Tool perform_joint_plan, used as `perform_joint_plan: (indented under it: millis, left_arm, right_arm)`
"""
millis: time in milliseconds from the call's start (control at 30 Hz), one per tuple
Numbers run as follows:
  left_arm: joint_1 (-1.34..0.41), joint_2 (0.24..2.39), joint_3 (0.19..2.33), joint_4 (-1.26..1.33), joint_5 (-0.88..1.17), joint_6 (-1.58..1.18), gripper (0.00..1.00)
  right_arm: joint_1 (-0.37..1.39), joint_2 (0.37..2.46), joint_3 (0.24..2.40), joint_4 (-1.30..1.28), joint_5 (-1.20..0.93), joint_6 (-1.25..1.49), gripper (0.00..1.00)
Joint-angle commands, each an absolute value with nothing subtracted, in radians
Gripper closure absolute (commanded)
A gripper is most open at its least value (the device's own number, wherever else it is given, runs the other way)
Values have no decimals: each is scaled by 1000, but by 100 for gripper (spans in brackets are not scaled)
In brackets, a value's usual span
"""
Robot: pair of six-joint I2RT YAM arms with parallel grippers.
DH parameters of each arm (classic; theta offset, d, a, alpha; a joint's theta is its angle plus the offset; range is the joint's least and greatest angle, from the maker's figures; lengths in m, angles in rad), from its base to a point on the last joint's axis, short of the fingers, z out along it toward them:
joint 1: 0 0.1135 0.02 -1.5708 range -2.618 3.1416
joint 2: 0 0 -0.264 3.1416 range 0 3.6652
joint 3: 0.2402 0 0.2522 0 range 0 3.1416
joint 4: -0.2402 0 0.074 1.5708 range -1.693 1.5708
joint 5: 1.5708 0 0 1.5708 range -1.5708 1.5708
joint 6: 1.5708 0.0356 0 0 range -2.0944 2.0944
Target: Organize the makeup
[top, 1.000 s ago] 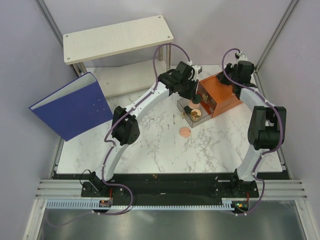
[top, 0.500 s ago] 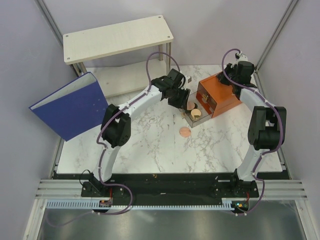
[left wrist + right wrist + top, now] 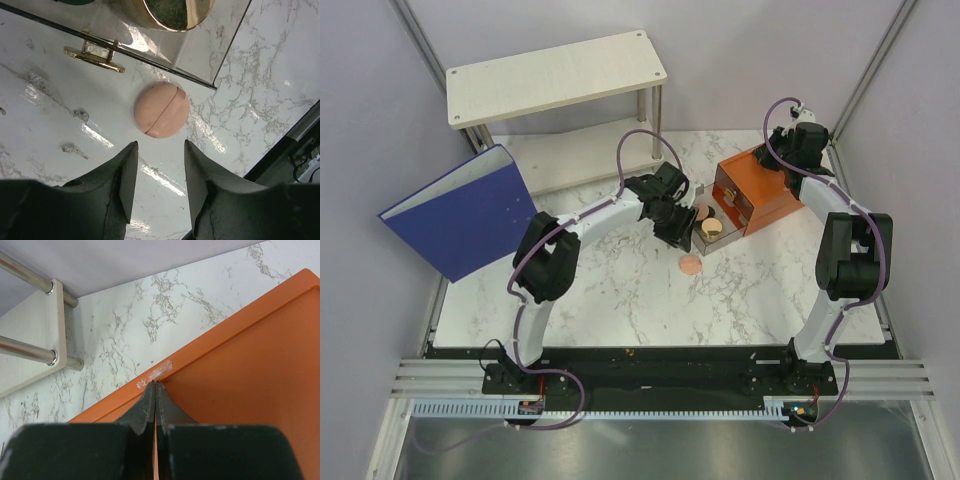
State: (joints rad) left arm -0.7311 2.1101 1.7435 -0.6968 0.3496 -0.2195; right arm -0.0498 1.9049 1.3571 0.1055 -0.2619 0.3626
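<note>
Directly ahead of the open left hand [image 3: 160, 145] lies a peach-pink disc [image 3: 161, 110].

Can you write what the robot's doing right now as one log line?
left gripper: open, over peach-pink disc on the table | right gripper: shut, at orange box edge | disc: not yet in clear drawer

The left tool [image 3: 159, 150] points straight down, jaws parted; the right tool [image 3: 154, 387], stretched far forward, is pinched tight.
</note>
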Motion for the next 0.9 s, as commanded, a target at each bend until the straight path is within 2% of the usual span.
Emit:
perform_joint_plan:
  millis: [0, 367, 633, 767, 867]
  left_arm:
    - [-756, 2155, 1755, -640, 380, -222, 51]
    - [-814, 2226, 1805, -644, 324, -167, 50]
    - [-847, 2263, 1815, -692, 167, -124, 47]
    - [-865, 2270, 1793, -715, 114, -100, 54]
    - [-874, 2258, 1761, -726, 84, -84, 67]
  right_arm:
    - [-37, 2056, 1230, -353, -239, 321, 100]
    - [-37, 2060, 1235, -353, -241, 321, 100]
    - [-35, 2062, 1230, -353, -244, 319, 100]
    - [-35, 2060, 1232, -353, -245, 321, 100]
    - [-37, 2062, 1230, -353, -245, 319, 100]
